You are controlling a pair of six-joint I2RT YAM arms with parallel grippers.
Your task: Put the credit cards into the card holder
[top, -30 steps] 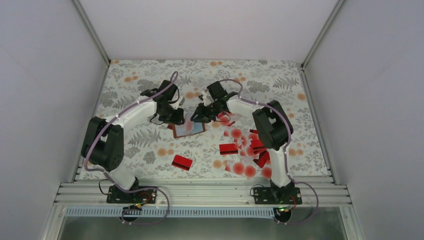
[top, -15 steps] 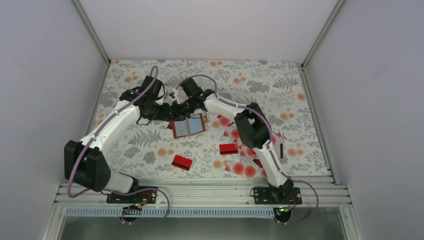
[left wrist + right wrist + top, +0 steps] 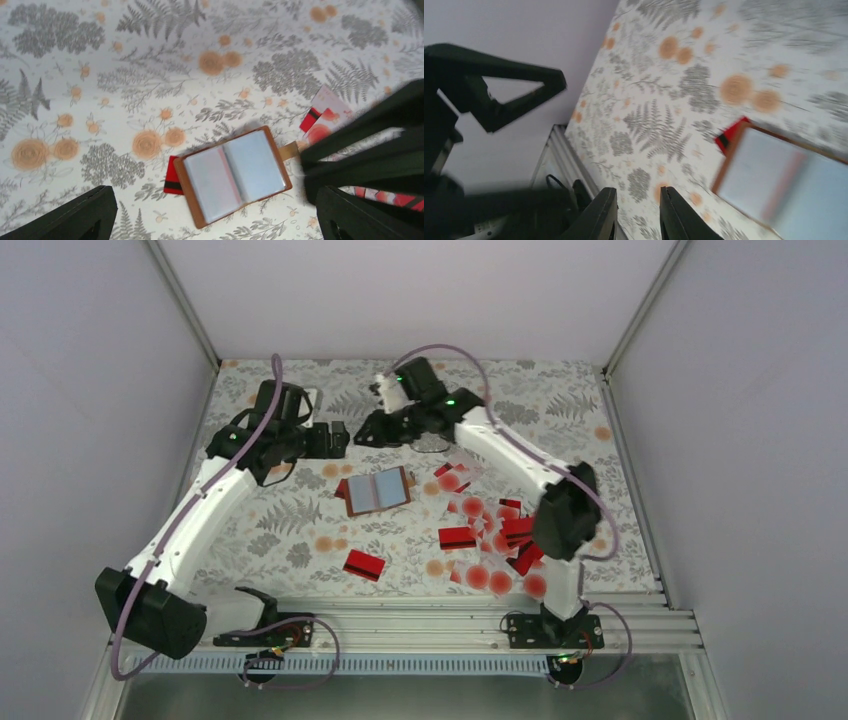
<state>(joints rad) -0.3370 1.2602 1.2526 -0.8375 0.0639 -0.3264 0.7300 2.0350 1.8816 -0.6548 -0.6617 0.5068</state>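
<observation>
One card holder (image 3: 377, 492) lay open mid-table, long axis 8–2 o'clock. One red card (image 3: 364, 564) lay at its 6; heaped credit cards (image 3: 500, 535), uncountable, at 4. Left gripper (image 3: 338, 439) gaped wide; right gripper (image 3: 638, 194) stood narrow, empty.

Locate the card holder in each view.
Top external: card holder lies open near the centre.
Left wrist: card holder at lower centre.
Right wrist: card holder at lower right, blurred, cut by the picture's edge.
Shared landmark: red card poking from under its edge.
</observation>
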